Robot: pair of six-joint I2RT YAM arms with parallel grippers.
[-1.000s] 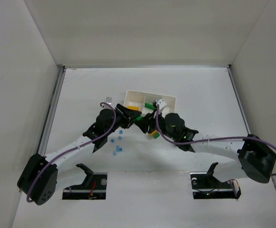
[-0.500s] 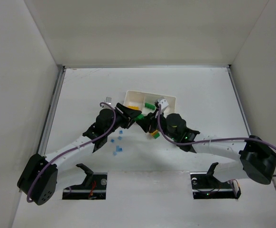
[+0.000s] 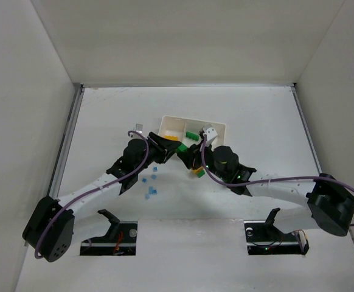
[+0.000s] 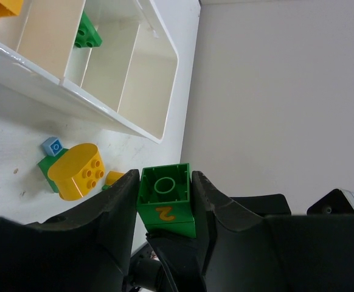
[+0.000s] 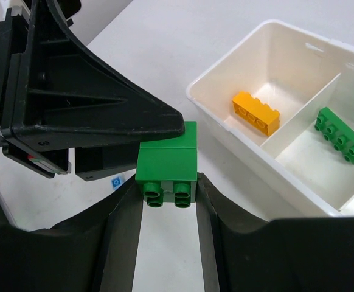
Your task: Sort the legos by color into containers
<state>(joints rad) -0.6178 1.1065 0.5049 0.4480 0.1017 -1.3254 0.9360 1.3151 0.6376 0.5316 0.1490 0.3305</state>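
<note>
Your left gripper [image 4: 165,182] and your right gripper [image 5: 168,182] meet nose to nose, just in front of the white tray [image 3: 195,120], on the side nearest the arm bases. Each pinches its own green brick [image 5: 166,161], the two stuck together. The left fingers [image 4: 119,201] squeeze the two sides of one, and you can see an orange "2" on it. The right fingers [image 5: 125,219] squeeze the other by the end with the round bumps. A thin line runs across where the two bricks meet. They sit outside the tray, close to the corner box.

Inside the tray, a yellow-orange brick [image 5: 256,112] lies in the end box by that corner. A flat green brick [image 5: 341,135] lies in the middle box.

On the table in front of the tray, a round yellow brick [image 4: 76,171] rests on a green piece [image 4: 46,167], with a tiny blue brick [image 4: 53,146] touching them. A few more little blue bricks [image 3: 152,191] lie farther from the tray, near the left arm.
</note>
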